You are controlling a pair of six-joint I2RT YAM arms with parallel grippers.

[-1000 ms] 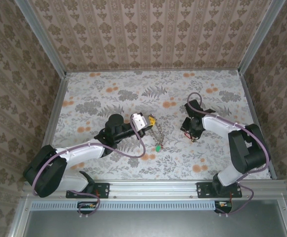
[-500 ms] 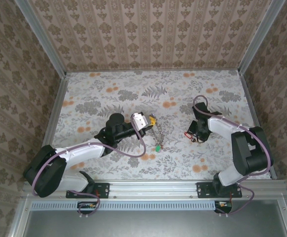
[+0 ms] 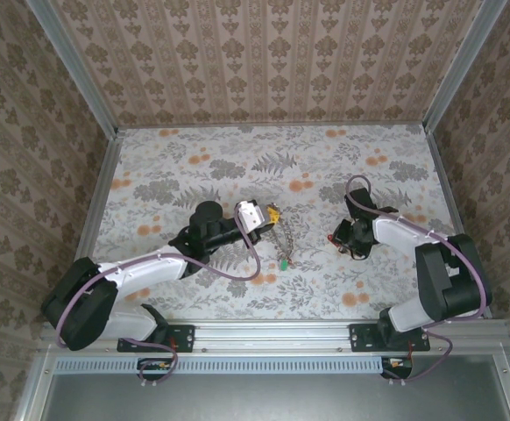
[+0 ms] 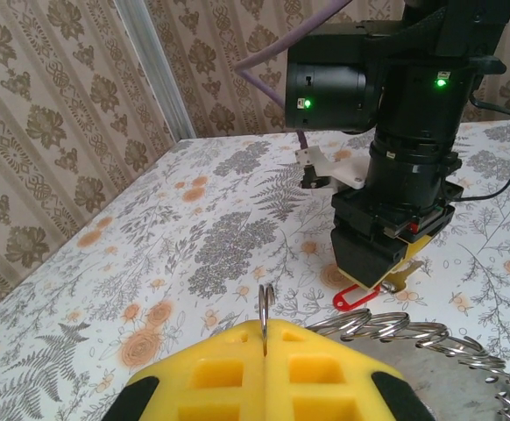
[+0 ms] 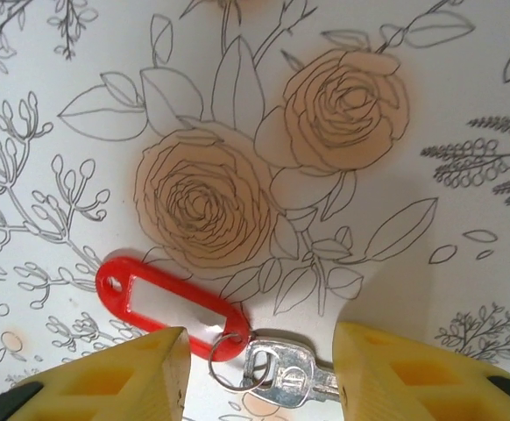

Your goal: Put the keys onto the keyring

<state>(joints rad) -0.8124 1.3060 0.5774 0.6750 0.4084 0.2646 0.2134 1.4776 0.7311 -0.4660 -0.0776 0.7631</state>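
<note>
The red-tagged key (image 5: 294, 375) lies flat on the desk (image 5: 465, 132), in the gap between the yellow fingers (image 5: 123, 373) of the right hand (image 5: 255, 368). That hand stands partly open, low over the key, and grips nothing. In the overhead view it sits well to the right of the keyring (image 3: 281, 237).

The main risk is a missed or skewed pick. The key is thin and flush with the desk, so closing fingers may ride over it or push it along rather than lift it. The red tag (image 5: 172, 307) reaches the left finger, so a squeeze could catch the tag alone. The key would then dangle from its small split ring (image 5: 233, 368) and be hard to aim at the keyring.

Tag and key form one line in the right wrist view, from upper left down to lower right. That long axis lies nearly along the fingers' closing direction, with the tag toward the left finger and the blade pointing at the right one.

The left hand (image 4: 264, 368) is closed on a thin loop of the keyring, holding it upright.
</note>
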